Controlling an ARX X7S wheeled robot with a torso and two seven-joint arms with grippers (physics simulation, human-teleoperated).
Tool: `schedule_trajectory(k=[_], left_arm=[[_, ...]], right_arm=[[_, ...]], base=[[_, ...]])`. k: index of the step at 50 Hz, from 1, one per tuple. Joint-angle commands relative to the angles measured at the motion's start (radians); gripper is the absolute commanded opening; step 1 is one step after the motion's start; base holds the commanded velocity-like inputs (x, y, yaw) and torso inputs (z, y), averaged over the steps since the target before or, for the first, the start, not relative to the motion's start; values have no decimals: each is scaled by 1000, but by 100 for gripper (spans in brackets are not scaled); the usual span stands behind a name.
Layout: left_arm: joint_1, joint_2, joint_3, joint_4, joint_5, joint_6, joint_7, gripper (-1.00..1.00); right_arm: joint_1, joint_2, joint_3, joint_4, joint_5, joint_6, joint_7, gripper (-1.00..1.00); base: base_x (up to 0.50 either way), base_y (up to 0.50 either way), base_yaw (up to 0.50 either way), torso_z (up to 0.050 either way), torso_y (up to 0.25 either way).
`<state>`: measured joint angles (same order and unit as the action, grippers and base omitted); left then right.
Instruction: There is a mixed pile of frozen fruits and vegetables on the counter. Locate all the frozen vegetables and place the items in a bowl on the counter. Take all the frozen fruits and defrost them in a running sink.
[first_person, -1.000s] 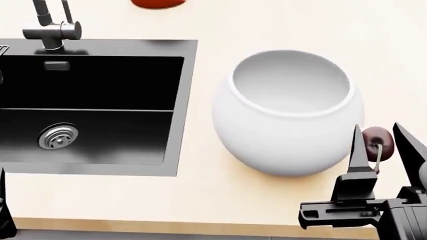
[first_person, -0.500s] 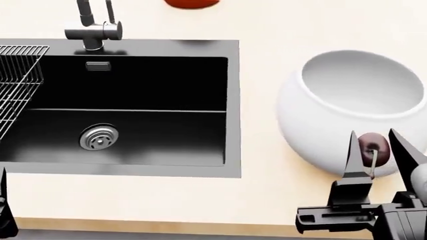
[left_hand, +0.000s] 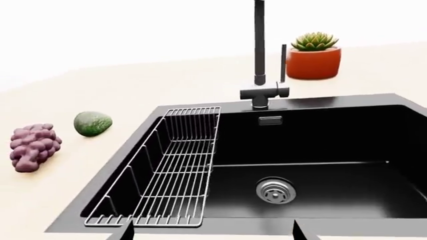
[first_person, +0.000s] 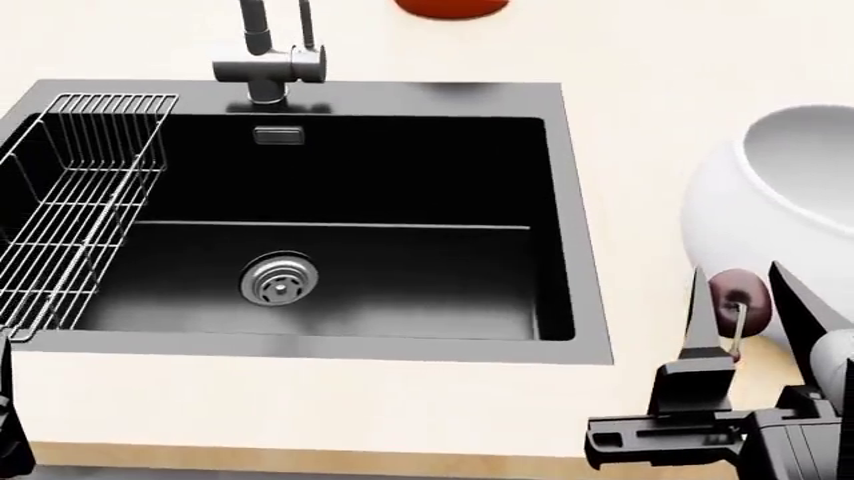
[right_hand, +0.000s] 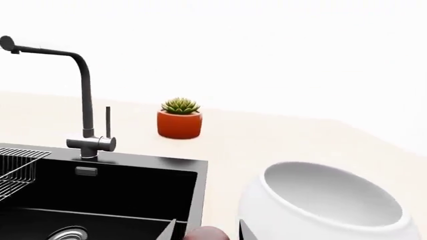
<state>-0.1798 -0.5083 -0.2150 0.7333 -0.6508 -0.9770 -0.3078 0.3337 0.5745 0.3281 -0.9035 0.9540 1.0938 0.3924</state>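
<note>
Right end effector (first_person: 750, 300) has its 2 dark fingers clamped around the cherry (first_person: 738, 297), thin stem hanging down between them; cherry is up off the surface (first_person: 641, 120), just in front of the white bowl (first_person: 787, 190) and right of the sink (first_person: 307, 215). In the right wrist view only a sliver of the cherry (right_hand: 208, 233) shows at the frame edge, with the bowl (right_hand: 320, 205) close beside it and the sink corner (right_hand: 120, 200) on the other side. Left end effector (left_hand: 213, 231): 2 finger tips at the frame edge with a wide gap, released, nothing in it, hovering over the near rim of the sink (left_hand: 320, 150). Inside the basin: round steel drain (first_person: 278, 279) and a wire rack (first_person: 80, 210) along the left wall; dark faucet (first_person: 271, 50) at the back rim. On the surface left of the sink sit the pink bumpy cluster (left_hand: 33, 146) and the mottled green oval (left_hand: 92, 123), near each other but apart. Orange plant pot (left_hand: 313, 56) stands behind the faucet.
</note>
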Motion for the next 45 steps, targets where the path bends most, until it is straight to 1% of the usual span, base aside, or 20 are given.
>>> schedule_trajectory(k=[1,12,17,24,30,37,45], left_arm=[[0,-1,4,-1,-1,3,-4,100],[-1,-5,11,-3,1,10,-5,100],[5,-8,-1,2,-7,9,-5,100],[3,-13,-12,9,-19,4,-7,100],[-1,-13,-4,8,-19,4,-9,100],[-4,-13,17,-1,-9,12,-8,100],[6,-17,7,-1,-13,18,-6,100]], right_arm=[[-11,0,-10,2,-18,-12,-7,-100],[-30,-6,-31,12,-45,-41,-12,-100],[-28,-4,-31,5,-40,-41,-6,-100],[-27,-3,-63,19,-78,-65,-14,-100],[-20,1,-62,17,-66,-58,-7,-100],[-26,4,-65,24,-70,-67,-10,-100],[-36,3,-83,27,-83,-81,-16,-100]], base=[[27,320,0,0,0],[59,319,0,0,0],[164,320,0,0,0],[186,319,0,0,0],[213,318,0,0,0],[398,199,0,0,0],[500,155,0,0,0]])
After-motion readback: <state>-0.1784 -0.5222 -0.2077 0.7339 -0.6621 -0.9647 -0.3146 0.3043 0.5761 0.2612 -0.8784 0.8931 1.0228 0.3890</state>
